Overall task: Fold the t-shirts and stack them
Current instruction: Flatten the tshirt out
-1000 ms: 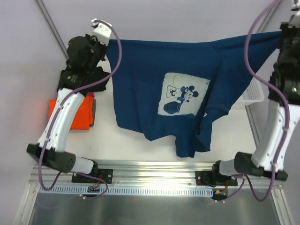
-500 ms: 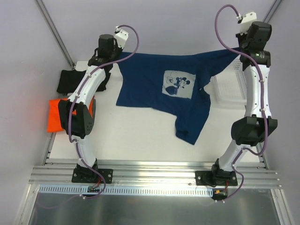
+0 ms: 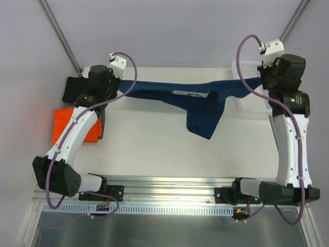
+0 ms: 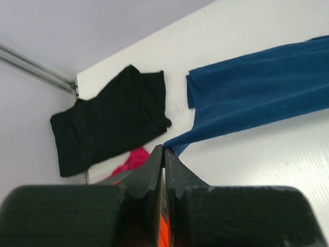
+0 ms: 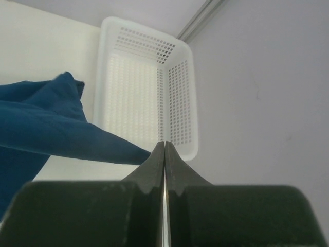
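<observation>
The navy blue t-shirt (image 3: 198,103) hangs stretched between my two grippers above the table, seen almost edge-on, with a flap drooping at the middle right. My left gripper (image 3: 119,88) is shut on its left corner (image 4: 177,141). My right gripper (image 3: 260,77) is shut on its right corner (image 5: 123,149). The folded orange t-shirt (image 3: 61,126) lies at the left edge, partly under my left arm. The black t-shirt (image 3: 73,88) lies behind it; it also shows in the left wrist view (image 4: 108,123).
A white lattice basket (image 3: 252,103) stands at the right, under my right arm; it also shows in the right wrist view (image 5: 139,87). A metal rail (image 3: 164,185) runs along the near edge. A pink cloth (image 4: 131,160) peeks out beside the orange shirt.
Both grippers lifted the navy shirt, then came down and nearer. The shirt went from spread flat with its print showing to a narrow stretched band seen edge-on.
</observation>
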Available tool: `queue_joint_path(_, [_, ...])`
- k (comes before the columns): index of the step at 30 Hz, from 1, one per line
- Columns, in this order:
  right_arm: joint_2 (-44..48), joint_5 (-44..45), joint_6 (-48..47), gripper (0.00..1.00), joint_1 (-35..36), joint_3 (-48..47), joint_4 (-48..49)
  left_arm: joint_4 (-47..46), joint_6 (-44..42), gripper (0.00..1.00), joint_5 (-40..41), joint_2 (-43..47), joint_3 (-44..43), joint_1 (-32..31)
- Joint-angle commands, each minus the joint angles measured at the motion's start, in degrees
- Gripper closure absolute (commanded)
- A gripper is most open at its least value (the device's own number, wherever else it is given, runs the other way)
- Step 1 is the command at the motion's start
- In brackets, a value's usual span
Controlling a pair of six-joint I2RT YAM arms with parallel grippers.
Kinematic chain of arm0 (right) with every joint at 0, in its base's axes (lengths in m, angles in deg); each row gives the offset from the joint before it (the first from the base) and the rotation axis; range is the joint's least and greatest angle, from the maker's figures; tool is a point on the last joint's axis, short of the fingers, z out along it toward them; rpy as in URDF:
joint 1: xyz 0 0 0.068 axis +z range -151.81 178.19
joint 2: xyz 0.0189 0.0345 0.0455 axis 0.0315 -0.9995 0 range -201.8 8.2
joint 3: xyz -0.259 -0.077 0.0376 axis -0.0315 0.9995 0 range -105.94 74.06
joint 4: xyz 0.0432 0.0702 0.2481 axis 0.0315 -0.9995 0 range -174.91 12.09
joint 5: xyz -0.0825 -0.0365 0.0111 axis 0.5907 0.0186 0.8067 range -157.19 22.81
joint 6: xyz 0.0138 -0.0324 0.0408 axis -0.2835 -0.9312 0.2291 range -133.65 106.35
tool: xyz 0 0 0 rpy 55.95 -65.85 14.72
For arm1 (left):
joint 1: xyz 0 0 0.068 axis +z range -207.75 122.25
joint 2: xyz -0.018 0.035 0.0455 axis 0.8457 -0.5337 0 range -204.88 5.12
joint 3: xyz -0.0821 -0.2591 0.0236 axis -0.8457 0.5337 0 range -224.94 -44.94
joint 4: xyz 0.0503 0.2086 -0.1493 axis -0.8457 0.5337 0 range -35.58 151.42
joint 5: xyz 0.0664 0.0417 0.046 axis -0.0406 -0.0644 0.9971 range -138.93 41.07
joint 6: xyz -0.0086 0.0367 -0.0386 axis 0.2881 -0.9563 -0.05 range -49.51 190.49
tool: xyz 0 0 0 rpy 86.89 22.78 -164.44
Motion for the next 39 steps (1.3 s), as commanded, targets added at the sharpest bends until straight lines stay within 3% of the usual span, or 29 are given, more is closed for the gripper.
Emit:
queue_joint_path(1, [7.6, -2.4, 2.6, 0.99, 1.0, 4.5, -8.8, 3.8, 2.7, 0.98, -0.4, 8.7, 6.0, -1.3])
queue_joint_path(5, [12.5, -4.0, 5.8, 0.99, 1.0, 9.7, -11.1, 14.6, 9.3, 0.45, -5.4, 12.1, 6.8, -2.4])
queue_joint_path(8, [12.4, -4.3, 8.8, 1.00, 2.1, 8.7, -13.4, 23.5, 17.1, 0.27, -8.3, 12.3, 5.3, -2.5])
queue_joint_path(12, [12.8, -5.6, 11.3, 0.99, 2.4, 8.3, -14.6, 30.2, 21.1, 0.14, -14.7, 8.3, -0.8, -2.5])
queue_joint_path(15, [12.9, -8.5, 13.8, 0.99, 2.9, 11.2, -17.7, 37.0, 22.3, 0.09, -25.0, 1.4, -7.5, -2.2])
queue_joint_path(17, [13.3, -9.0, 15.1, 0.99, 3.3, 13.5, -18.1, 40.3, 25.2, 0.09, -37.9, -1.2, -7.7, -0.7])
queue_joint_path(19, [13.4, -8.9, 15.5, 0.99, 3.4, 15.5, -17.5, 39.7, 29.3, 0.24, -51.4, -3.0, -3.4, 0.4])
queue_joint_path(21, [12.9, -8.5, 15.4, 0.99, 3.4, 15.7, -17.0, 39.1, 33.5, 0.40, -56.8, -4.4, 1.9, 0.5])
queue_joint_path(26, [10.5, -8.8, 15.2, 0.99, 3.3, 14.0, -16.7, 39.7, 36.9, 0.55, -65.5, -4.8, 10.7, 0.5])
queue_joint_path(31, [8.5, -9.2, 14.9, 0.99, 3.8, 12.2, -15.8, 43.5, 34.4, 0.57, -60.2, -4.1, 11.8, 0.2])
queue_joint_path(39, [2.8, -9.8, 14.7, 1.00, 6.5, 6.7, -13.5, 45.7, 28.9, 0.58, -42.1, -4.4, 13.1, -6.0])
